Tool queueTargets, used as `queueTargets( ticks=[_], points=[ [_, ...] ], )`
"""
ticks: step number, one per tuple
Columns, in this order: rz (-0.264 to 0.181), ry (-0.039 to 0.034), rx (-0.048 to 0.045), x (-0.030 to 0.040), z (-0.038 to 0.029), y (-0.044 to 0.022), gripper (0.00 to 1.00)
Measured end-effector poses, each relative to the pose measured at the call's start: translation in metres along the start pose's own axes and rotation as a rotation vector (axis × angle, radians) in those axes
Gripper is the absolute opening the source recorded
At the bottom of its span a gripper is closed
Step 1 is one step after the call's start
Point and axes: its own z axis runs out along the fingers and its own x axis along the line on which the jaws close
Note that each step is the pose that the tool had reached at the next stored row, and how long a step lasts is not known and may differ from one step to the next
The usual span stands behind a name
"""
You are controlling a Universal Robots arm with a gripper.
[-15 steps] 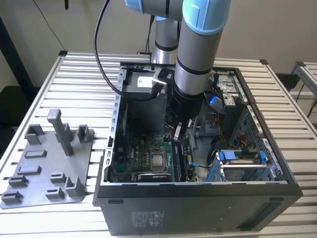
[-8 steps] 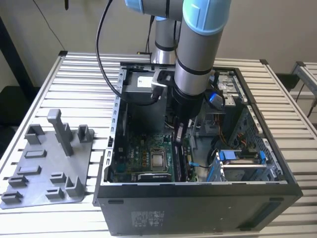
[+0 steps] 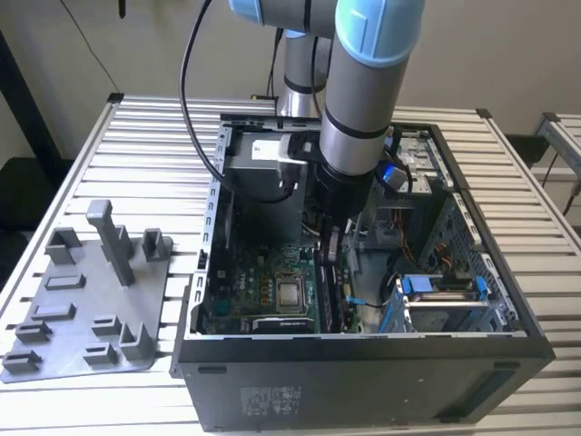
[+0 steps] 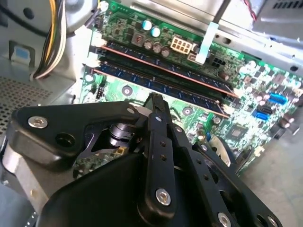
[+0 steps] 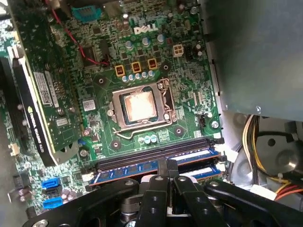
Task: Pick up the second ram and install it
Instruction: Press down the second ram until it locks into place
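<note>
My gripper (image 3: 329,247) is down inside the open computer case, over the memory slots of the green motherboard (image 5: 189,80). Its fingers (image 5: 163,166) are pressed together, shut, with nothing between them. The fingertips (image 4: 155,100) sit at the top edge of the second ram (image 4: 194,98), a long dark blue strip lying along its slot (image 5: 125,169). I cannot tell whether they touch it. Another blue strip (image 4: 142,59) stands in a parallel slot beside it. A black slot (image 5: 151,152) next to them holds nothing.
The case walls (image 3: 363,363) close in on all sides. A graphics card (image 5: 42,90), the processor socket (image 5: 139,106), the grey power supply (image 5: 255,52) and cable bundles (image 5: 253,142) surround the slots. A grey fixture plate (image 3: 91,300) lies on the slatted table at the exterior view's left.
</note>
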Motion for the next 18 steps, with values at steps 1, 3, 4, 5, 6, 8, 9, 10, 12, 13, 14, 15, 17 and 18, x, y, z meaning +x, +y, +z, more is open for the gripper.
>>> queueTargets(
  ticks=[1,3,4,5,6,8,9,10,12,13,14,15,17,18],
  points=[
    [-0.014,-0.0022,-0.0009,0.0,0.0001,0.0,0.11],
    [-0.044,-0.0067,-0.0028,0.0,0.0002,0.0,0.11],
    [-0.058,-0.0089,-0.0038,0.0,0.0002,0.0,0.11],
    [-0.071,-0.0107,-0.0048,0.0,0.0002,0.0,0.11],
    [-0.084,-0.0126,-0.0058,0.0,0.0003,0.0,0.11],
    [-0.101,-0.0163,-0.0073,0.0,0.0004,0.0,0.11],
    [-0.108,-0.017,-0.0078,-0.0001,0.0004,0.0,0.11],
    [-0.11,-0.017,-0.0078,0.0,0.0004,0.0,0.11],
    [-0.11,-0.017,-0.008,0.0,0.0004,0.0,0.11],
    [-0.111,-0.017,-0.008,0.0,0.0004,0.0001,0.11],
    [-0.11,-0.017,-0.008,0.0,0.0004,0.0001,0.11],
    [-0.111,-0.017,-0.008,0.0,0.0004,0.0001,0.11],
    [-0.12,-0.0167,-0.0085,0.0001,0.0004,0.0002,0.11],
    [-0.131,-0.0165,-0.0091,0.0001,0.0006,0.0002,0.11]
  ],
)
